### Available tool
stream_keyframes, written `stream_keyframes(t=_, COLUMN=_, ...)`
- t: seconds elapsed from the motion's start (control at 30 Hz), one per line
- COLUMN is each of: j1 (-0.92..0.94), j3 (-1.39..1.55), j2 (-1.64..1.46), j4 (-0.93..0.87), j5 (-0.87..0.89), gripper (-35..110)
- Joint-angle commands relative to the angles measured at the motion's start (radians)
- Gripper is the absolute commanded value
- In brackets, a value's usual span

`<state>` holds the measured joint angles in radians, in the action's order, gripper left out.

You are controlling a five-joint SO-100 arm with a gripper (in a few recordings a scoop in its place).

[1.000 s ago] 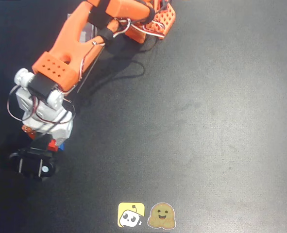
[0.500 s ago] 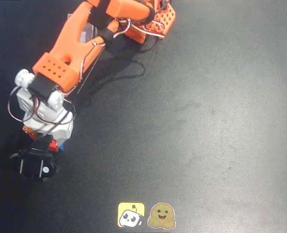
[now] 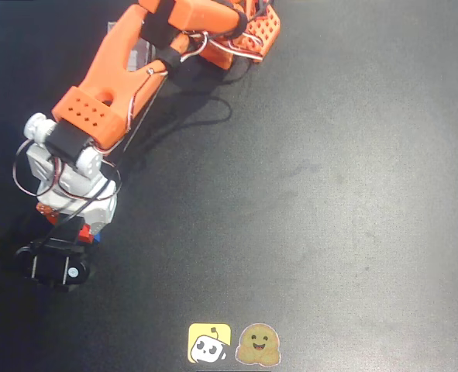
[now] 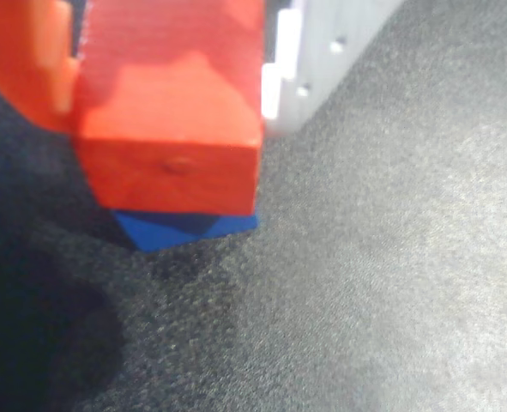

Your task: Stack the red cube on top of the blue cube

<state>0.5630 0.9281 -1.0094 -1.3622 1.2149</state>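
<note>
The pincer (image 4: 163, 77) is clamped on the red cube (image 4: 172, 129), which sits directly over the blue cube (image 4: 184, 227) near the table's (image 3: 306, 194) left edge in the overhead view. The red cube looks turned slightly against the blue one; whether they touch is unclear.

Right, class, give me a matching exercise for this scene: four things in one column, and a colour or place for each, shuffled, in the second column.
Things:
1. red cube
2. blue cube
3. table
4. yellow sticker

Descriptions:
A. black surface under everything
B. peeks out from beneath the other cube in the wrist view
C. lies near the bottom edge of the overhead view
D. held between the pincer's orange and white fingers

Pairs: 1-D, 2-B, 3-A, 4-C
</note>
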Motion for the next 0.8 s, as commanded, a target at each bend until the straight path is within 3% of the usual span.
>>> stream_keyframes(t=0.0, j1=0.005, j3=-0.031, j2=-0.005, j4=0.017, j5=0.005, gripper=6)
stream_keyframes(t=0.77, j1=0.011, j3=-0.046, j2=-0.008, j4=0.017, j5=0.048, gripper=20)
